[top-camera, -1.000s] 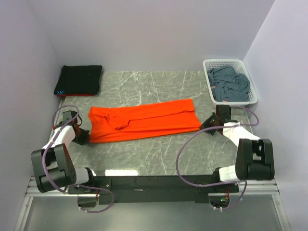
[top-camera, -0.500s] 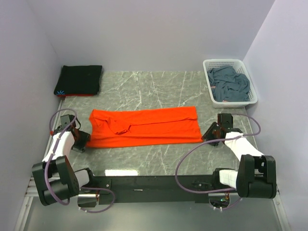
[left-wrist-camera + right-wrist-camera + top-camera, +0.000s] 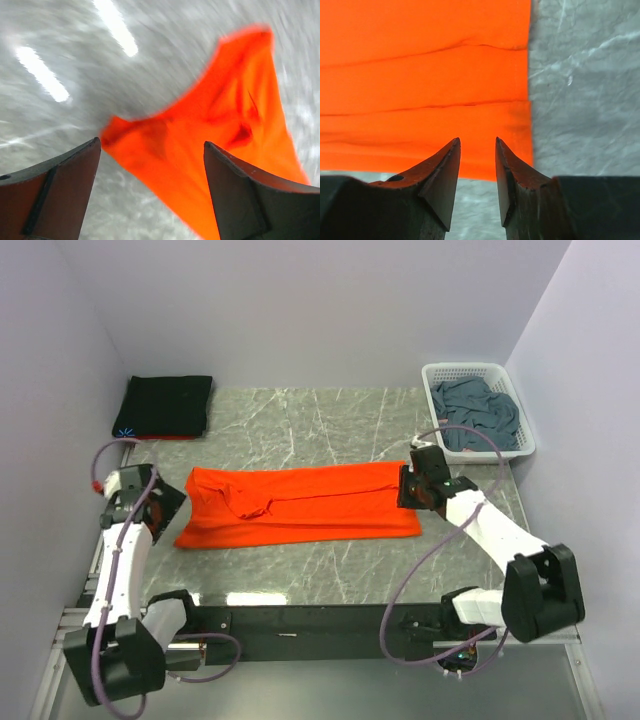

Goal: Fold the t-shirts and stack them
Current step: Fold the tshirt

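The orange t-shirt (image 3: 300, 505) lies flat on the marble table as a long folded strip. My left gripper (image 3: 163, 505) hovers at its left end, jaws wide open, with only the shirt's corner (image 3: 150, 145) below them. My right gripper (image 3: 408, 488) stands at the shirt's right end (image 3: 470, 100), jaws partly open and holding nothing. A folded black t-shirt (image 3: 168, 405) with a small light-blue mark lies at the back left corner. The blue-grey t-shirt (image 3: 480, 417) is crumpled inside the white basket (image 3: 432, 375).
The white lattice basket stands at the back right against the wall. Walls close in the table (image 3: 300, 430) on the left, back and right. The arms' black base rail (image 3: 310, 620) runs along the near edge.
Both grippers have let go of the orange shirt and opened. The shirt now lies flatter. The left arm has risen beside the shirt's left end; the right gripper has moved in over its right end.
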Tool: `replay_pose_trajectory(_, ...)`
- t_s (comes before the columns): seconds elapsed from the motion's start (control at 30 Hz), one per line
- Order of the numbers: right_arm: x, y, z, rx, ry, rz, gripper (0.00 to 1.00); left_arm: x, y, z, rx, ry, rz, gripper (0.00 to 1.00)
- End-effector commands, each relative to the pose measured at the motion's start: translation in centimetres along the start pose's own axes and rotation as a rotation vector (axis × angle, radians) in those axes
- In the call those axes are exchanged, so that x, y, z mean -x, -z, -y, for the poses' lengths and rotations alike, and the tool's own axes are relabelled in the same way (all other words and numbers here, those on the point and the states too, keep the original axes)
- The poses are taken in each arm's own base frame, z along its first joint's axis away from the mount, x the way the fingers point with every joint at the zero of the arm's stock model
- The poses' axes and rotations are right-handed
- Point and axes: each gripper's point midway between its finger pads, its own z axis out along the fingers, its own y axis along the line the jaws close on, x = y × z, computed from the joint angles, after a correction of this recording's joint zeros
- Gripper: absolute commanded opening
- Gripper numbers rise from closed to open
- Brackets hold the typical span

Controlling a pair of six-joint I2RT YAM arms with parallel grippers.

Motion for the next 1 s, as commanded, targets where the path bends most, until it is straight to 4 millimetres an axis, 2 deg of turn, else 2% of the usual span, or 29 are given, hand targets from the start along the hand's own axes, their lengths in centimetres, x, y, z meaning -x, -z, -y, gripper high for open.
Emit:
replay_pose_trajectory(0.0, 1.6, -0.5, 0.3, -0.054, 0.192, 0.016, 0.41, -1.4, 1.7, 2.9, -0.121, -0.153, -0.02, 0.88)
replay_pose_trajectory(0.07, 1.1, -1.2, -0.1, -0.048, 0.279, -0.024, 0.41, -3.3, 2.6, 4.6, -0.187, -0.251, -0.044, 0.88)
replay_pose_trajectory(0.2, -0.1, -2.3, -2.7, 0.063, 0.438, -0.1, 0.42, -7.0, 3.9, 6.8, -0.324, -0.399, -0.117, 0.85)
replay_pose_trajectory(0.27, -0.8, -2.8, -4.1, 0.118, 0.502, -0.136, 0.42, -8.6, 4.4, 7.5, -0.371, -0.457, -0.143, 0.85)
replay_pose_trajectory(0.3, -0.6, -2.8, -4.7, 0.132, 0.523, -0.141, 0.42, -9.2, 4.5, 7.7, -0.385, -0.474, -0.155, 0.85)
replay_pose_trajectory(0.47, -1.4, -4.2, -6.0, 0.144, 0.638, -0.216, 0.42, -13.3, 5.0, 8.6, -0.471, -0.605, -0.256, 0.84)
replay_pose_trajectory(0.7, -2.8, -5.2, -8.6, 0.214, 0.736, -0.295, 0.42, -17.0, 5.9, 10.2, -0.537, -0.713, -0.321, 0.83)
replay_pose_trajectory(0.83, -3.8, -5.9, -8.8, 0.223, 0.766, -0.337, 0.42, -18.8, 6.3, 10.7, -0.54, -0.758, -0.359, 0.83)
replay_pose_trajectory(0.97, -3.8, -6.3, -8.9, 0.22, 0.782, -0.333, 0.42, -20.4, 6.6, 10.6, -0.544, -0.806, -0.387, 0.83)
